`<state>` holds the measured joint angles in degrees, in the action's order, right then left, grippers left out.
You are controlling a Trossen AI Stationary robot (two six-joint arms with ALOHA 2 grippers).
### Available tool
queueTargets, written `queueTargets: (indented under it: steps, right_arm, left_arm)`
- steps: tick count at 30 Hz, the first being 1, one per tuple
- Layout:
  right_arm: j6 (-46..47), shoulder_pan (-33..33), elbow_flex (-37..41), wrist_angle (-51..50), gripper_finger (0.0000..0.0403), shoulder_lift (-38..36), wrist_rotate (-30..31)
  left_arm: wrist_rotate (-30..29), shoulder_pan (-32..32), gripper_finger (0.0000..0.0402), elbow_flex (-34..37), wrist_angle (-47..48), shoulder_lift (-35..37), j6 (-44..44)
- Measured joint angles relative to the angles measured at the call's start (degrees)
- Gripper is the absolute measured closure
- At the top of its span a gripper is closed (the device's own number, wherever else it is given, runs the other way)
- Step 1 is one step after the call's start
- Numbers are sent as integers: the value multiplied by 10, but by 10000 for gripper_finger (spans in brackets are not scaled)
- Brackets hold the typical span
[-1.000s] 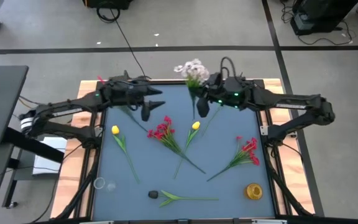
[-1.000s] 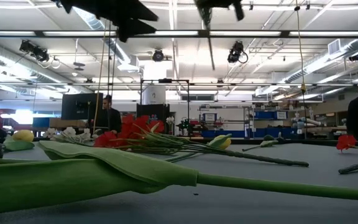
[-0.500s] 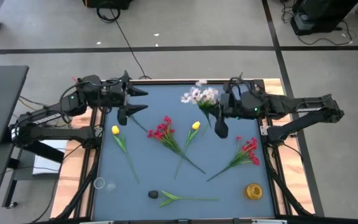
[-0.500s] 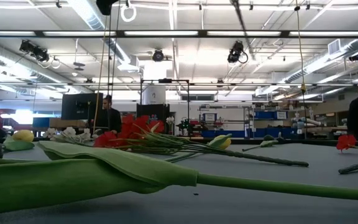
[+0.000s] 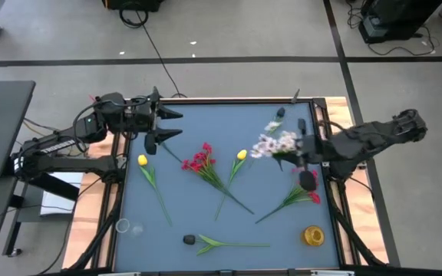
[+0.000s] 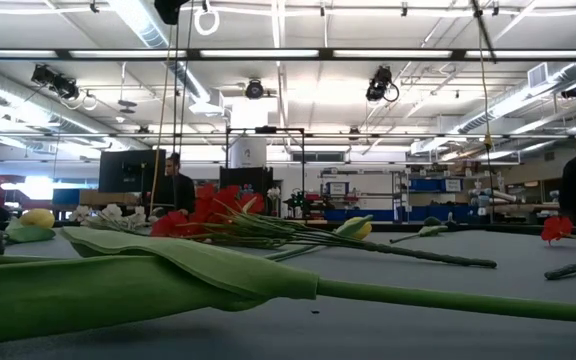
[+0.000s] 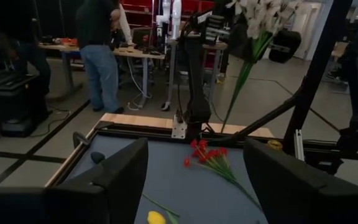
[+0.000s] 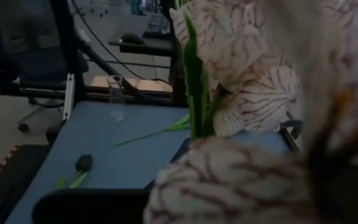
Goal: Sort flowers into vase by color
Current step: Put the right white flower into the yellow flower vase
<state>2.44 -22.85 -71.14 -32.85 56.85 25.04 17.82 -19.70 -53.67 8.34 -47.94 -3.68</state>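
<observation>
Carrying white blossom spray (image 5: 276,144), right gripper (image 5: 307,163) jaws pinching green stem; next: release it at table's right side. Left gripper (image 5: 167,125) spread, idle.

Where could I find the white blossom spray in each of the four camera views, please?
High view: white blossom spray, right of centre, held above the table by the right gripper.
Low view: not in it.
Left wrist view: upper right, stem hanging down.
Right wrist view: fills the foreground.
Shared landmark: red blossom cluster.
</observation>
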Motion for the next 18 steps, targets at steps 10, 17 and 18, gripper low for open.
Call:
queueTargets:
  steps: [10, 17, 18]
  right_arm:
    - [29, -146, 148, 44, 387, -154, 21]
    - [10, -244, 275, 145, 387, -289, -26]
    - [10, -254, 291, 154, 387, -304, -40]
  left_arm:
    - [0, 0, 131, 0, 0, 0, 0]
    - [0, 0, 131, 0, 0, 0, 0]
    - [0, 0, 131, 0, 0, 0, 0]
